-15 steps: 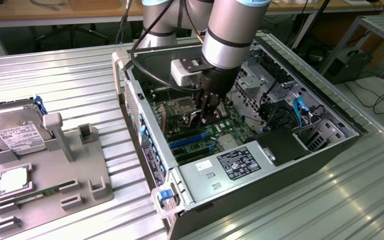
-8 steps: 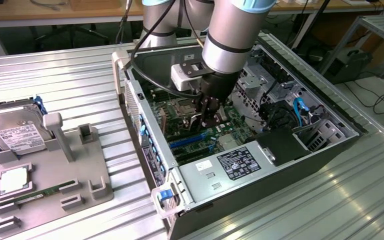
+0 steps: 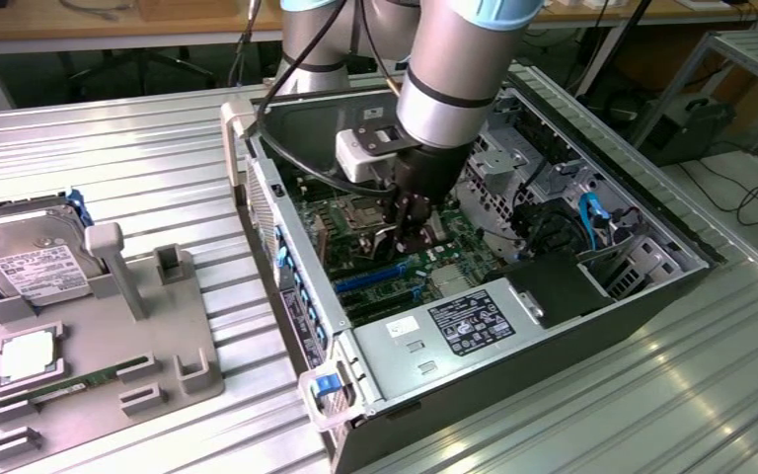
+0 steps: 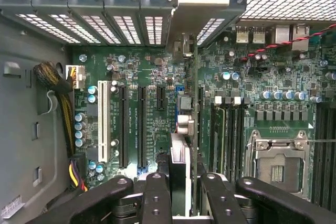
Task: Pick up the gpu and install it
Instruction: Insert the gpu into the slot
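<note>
My gripper reaches down into the open computer case, just above the green motherboard. In the wrist view the gripper is shut on the gpu, which I see edge-on as a thin green card between the black fingers. The card's silver bracket end points at the slotted rear wall of the case. The card hangs over the board between the black expansion slots and the memory slots. Whether its lower edge touches a slot is hidden.
A grey fixture on the metal table at the exterior view's left holds a silver hard drive, a chip and a narrow green memory stick. Inside the case are a labelled metal box, blue cables and an empty processor socket.
</note>
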Tool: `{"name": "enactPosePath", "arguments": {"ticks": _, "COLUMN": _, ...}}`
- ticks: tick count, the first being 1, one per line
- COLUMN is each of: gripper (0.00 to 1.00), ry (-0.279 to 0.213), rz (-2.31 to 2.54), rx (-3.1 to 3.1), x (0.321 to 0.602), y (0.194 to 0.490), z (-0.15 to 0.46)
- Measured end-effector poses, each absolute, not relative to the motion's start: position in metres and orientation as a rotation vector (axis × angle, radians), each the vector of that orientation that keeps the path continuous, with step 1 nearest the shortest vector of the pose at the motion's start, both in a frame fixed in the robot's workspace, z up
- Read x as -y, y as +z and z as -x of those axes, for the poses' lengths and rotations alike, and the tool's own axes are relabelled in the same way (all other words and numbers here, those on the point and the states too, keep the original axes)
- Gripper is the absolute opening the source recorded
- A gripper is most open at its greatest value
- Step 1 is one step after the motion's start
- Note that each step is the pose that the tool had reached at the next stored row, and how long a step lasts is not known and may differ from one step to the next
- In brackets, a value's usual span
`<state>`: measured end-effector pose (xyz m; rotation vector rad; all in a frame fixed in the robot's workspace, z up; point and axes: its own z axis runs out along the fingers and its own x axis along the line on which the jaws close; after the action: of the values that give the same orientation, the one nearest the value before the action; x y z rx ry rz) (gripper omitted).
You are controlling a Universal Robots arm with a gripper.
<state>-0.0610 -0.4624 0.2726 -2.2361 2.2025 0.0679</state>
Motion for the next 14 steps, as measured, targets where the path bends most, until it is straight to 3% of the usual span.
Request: {"name": "enactPosePath", "arguments": {"ticks": 14, "gripper": 0.27, "ry": 0.069, "rz": 2.236, "rx": -2.202, "x": 0.462, "y": 0.258, "z": 0.068}}
